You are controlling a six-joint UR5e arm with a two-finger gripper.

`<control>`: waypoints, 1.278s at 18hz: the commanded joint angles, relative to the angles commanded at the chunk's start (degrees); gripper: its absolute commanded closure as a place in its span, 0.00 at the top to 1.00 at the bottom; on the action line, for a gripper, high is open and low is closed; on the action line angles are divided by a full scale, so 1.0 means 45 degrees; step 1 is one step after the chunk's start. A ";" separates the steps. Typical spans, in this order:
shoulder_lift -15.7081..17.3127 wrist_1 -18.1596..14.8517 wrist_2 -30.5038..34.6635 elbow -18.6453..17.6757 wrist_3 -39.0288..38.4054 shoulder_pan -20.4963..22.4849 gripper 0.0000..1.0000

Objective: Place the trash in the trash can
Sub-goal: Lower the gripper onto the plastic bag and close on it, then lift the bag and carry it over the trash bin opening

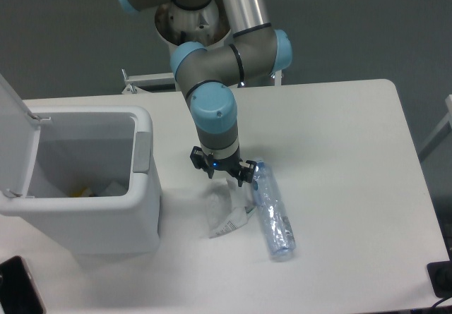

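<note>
Hovering end effector (221, 173) (spread), over wrapper (227, 211)

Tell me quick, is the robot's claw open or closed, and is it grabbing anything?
Gripper: open, fingers spread just above the crumpled wrapper, holding nothing.

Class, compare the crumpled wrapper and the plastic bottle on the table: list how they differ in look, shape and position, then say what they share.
The wrapper is whitish and opaque; the bottle is clear with a blue tint. The wrapper is a flat, irregular crumple; the bottle is long and roughly cylindrical. The wrapper lies nearer the trash can and right under the gripper; the bottle lies on its far side. Both lie on the table, outside the can.
</note>
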 joint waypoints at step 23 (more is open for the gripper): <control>0.0312 -0.0020 -0.3513 0.5758 -0.5853 0.1307 0.00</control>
